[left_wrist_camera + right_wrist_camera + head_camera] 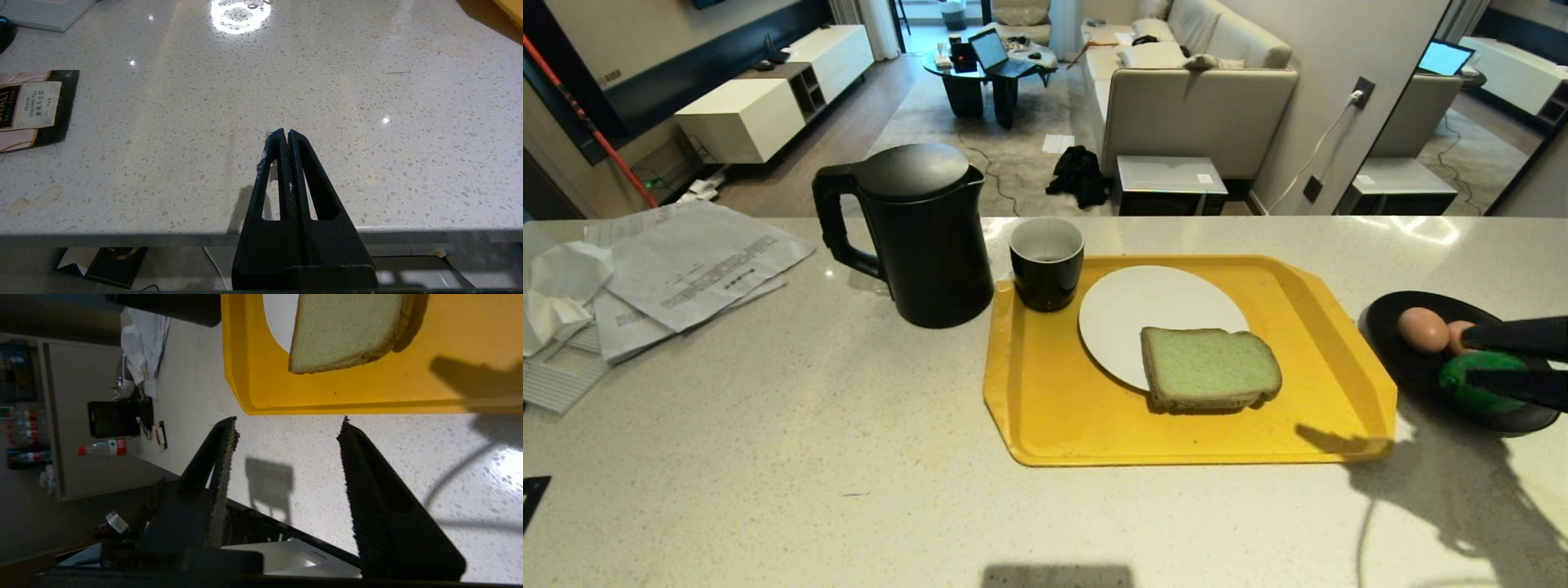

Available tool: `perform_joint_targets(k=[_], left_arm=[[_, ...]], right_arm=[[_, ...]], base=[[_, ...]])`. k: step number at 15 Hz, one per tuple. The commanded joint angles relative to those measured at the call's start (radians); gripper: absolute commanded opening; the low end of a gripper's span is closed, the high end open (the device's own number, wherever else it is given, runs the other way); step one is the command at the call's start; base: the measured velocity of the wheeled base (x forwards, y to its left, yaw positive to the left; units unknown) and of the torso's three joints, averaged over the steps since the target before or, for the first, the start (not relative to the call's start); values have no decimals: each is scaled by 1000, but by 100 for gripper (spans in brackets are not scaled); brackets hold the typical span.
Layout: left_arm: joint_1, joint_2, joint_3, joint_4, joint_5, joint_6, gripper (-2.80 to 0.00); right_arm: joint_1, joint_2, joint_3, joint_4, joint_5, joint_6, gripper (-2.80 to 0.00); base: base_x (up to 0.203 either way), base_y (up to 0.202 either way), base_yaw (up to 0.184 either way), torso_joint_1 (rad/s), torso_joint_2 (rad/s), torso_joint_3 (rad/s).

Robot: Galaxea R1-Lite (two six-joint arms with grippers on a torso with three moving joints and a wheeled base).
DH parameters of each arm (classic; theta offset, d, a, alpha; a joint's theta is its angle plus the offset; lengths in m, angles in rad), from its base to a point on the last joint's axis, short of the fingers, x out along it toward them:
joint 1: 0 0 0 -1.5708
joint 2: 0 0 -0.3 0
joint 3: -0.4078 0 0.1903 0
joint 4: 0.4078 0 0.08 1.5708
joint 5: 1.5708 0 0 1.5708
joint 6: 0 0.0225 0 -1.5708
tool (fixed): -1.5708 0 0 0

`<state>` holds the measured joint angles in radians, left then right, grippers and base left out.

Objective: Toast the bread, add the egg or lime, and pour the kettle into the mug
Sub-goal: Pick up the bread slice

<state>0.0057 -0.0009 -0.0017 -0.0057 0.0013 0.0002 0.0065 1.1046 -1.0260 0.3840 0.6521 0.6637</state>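
The pale green bread (pixel 1209 367) lies half on a white plate (pixel 1143 302), on a yellow tray (pixel 1323 327). A black kettle (pixel 915 237) and a black mug (pixel 1046 263) stand at the tray's far left. At the right, a black dish (pixel 1380 322) holds two eggs (pixel 1421 328) and a green lime (pixel 1470 392). My right gripper (pixel 1464 357) comes in from the right edge above the dish. It is open and empty, and its fingers cross the lime in the head view. In its wrist view the right gripper (pixel 288 422) faces the tray (pixel 367 392) and bread (pixel 347 330). My left gripper (pixel 284 132) rests shut at the counter's near edge.
Loose papers (pixel 686 269) and crumpled tissue (pixel 556 294) cover the counter's left side. A tea packet (pixel 32 108) lies near the left gripper. Beyond the counter's far edge is a living room with a sofa (pixel 1192 98).
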Motion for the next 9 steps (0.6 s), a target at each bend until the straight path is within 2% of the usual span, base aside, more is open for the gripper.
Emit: perform_joint_targets(k=[1, 4, 9], left_arm=[[2, 0, 0, 0, 0, 0, -280], [0, -1, 0, 0, 0, 0, -280], [2, -1, 0, 0, 0, 0, -280]], right_arm=[[39, 127, 3, -56, 9, 30, 0], [84, 190, 3, -69, 6, 33, 0], [87, 355, -6, -73, 20, 32, 0]], base=[[0, 0, 0, 0, 0, 0], [0, 0, 0, 0, 0, 0], [0, 0, 0, 0, 0, 0]])
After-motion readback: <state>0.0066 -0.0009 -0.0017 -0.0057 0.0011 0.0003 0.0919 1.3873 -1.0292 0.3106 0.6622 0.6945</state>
